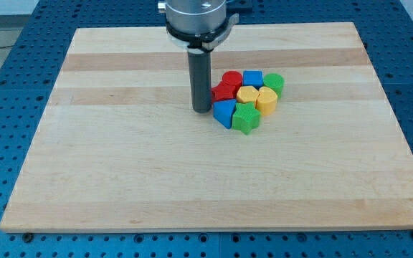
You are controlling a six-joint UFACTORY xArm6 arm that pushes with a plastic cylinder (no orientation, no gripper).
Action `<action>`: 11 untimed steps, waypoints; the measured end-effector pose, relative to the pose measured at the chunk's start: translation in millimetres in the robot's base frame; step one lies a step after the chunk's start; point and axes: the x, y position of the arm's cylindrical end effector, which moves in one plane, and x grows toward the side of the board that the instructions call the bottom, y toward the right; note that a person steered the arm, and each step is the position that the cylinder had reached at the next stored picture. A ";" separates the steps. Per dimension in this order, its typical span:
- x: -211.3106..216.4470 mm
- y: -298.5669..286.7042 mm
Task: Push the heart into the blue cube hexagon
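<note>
Where the wooden board (120, 179) spreads bare on every side, eight blocks huddle right of centre. My tip (203, 110), a plain rod with no claw, stands just left of the red block (223, 91), beside the blue block (224, 112). The yellow heart (247, 94) sits at the cluster's right edge, the blue cube (252, 78) behind and to the left, the yellow hexagon (267, 100) alongside.

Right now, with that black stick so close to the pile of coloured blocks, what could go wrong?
1. The blocks are packed tight, so a push from my tip on the red block beside it would likely shove several at once.
2. The yellow heart sits at the cluster's right edge, with the blue cube behind it and to the left; I can't reach it straight across from here without first disturbing the blue block or green star.
</note>
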 end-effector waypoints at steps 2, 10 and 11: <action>62.0 -2.9; 10.4 116.8; 7.3 121.8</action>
